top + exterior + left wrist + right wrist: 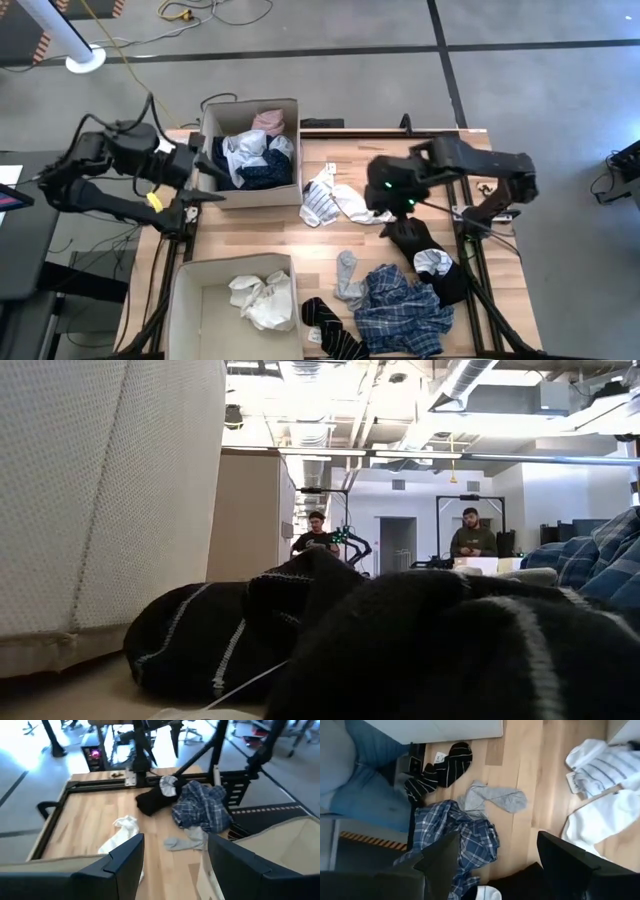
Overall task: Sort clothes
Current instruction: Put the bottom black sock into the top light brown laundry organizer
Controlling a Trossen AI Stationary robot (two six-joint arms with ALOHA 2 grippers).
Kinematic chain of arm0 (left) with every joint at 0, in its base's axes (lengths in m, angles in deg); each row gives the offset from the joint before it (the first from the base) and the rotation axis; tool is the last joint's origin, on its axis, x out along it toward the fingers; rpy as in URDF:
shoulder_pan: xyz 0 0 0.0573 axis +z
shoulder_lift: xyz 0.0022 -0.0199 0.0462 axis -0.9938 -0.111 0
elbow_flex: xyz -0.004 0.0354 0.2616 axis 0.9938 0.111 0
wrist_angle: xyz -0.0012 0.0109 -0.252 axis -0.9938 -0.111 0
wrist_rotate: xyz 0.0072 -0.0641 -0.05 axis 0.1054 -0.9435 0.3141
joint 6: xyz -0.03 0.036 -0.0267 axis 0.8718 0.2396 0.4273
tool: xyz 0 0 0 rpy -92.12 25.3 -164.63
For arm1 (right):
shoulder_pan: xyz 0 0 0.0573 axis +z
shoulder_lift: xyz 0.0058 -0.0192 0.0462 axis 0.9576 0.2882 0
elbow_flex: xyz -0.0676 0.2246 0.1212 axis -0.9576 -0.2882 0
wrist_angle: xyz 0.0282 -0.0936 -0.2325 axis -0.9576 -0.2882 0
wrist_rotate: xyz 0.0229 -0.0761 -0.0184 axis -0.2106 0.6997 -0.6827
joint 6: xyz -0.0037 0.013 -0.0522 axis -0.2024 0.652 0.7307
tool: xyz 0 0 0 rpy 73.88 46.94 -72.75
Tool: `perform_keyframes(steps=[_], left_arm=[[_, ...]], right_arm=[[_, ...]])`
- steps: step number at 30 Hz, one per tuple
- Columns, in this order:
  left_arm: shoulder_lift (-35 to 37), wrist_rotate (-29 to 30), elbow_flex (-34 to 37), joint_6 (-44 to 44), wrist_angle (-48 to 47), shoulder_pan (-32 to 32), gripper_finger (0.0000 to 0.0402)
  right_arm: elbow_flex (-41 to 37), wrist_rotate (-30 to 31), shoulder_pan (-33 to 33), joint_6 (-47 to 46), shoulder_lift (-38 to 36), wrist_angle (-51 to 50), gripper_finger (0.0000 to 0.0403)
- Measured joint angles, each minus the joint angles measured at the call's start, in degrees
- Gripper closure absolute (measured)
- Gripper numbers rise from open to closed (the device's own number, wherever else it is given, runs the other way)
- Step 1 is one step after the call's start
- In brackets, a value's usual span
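Loose clothes lie on the wooden table: a blue-white striped piece (pixel 318 203) and a white one (pixel 356 205) at the middle, a black garment (pixel 428 248), a blue plaid shirt (pixel 405 305), a grey sock (pixel 347 275) and black striped socks (pixel 330 325) at the near right. My left gripper (pixel 205 190) hovers open by the far box's left wall, with nothing between its fingers (pixel 125 857). My right gripper (pixel 385 205) hangs open above the table's middle right, over the black garment's far end, beside the white piece (pixel 595 822), holding nothing.
The far cardboard box (pixel 290 110) holds pink, white and navy garments. The near box (pixel 185 300) holds a white garment (pixel 262 300). In the low view the near box's wall (pixel 100 490) and the black striped socks (pixel 250 630) fill the foreground. Two people stand far behind.
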Motion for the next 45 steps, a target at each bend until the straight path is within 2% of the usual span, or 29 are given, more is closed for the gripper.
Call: perform_keyframes(steps=[9,14,20,26,30,34,41,45], left_arm=[[6.2,0.07,10.56,1.61,11.63,-4.88,0.0189],[8.22,0.11,15.78,1.19,19.16,-9.72,0.0189],[9.02,0.21,21.76,-1.71,28.56,-14.91,0.0189],[7.17,1.08,22.8,-2.38,30.0,-18.21,0.0189],[5.17,1.29,22.8,-2.38,31.32,-20.32,0.0189],[2.41,1.69,22.78,-3.28,33.56,-22.49,0.0189],[-1.8,6.74,22.78,-5.78,34.56,-26.29,0.0189],[-4.33,8.54,22.76,-5.33,34.56,-28.3,0.0189]], right_arm=[[-0.02,15.48,12.56,-7.48,-5.74,1.32,0.0117],[-0.35,22.16,18.7,-10.61,-7.53,1.7,0.0117],[-8.08,27.76,23.99,-15.22,-12.98,4.89,0.0117],[-21.06,29.18,26.53,-18.3,-19.29,18.68,0.0117],[-27.54,28.83,28.02,-18.28,-19.72,26.47,0.0117],[-31.47,26.69,29.64,-19.0,-17.53,30.71,0.0117],[-33.07,26.09,33.82,-24.21,-11.23,32.64,0.0117],[-33.95,26.07,36.12,-24.31,-7.3,38.96,0.0117]])
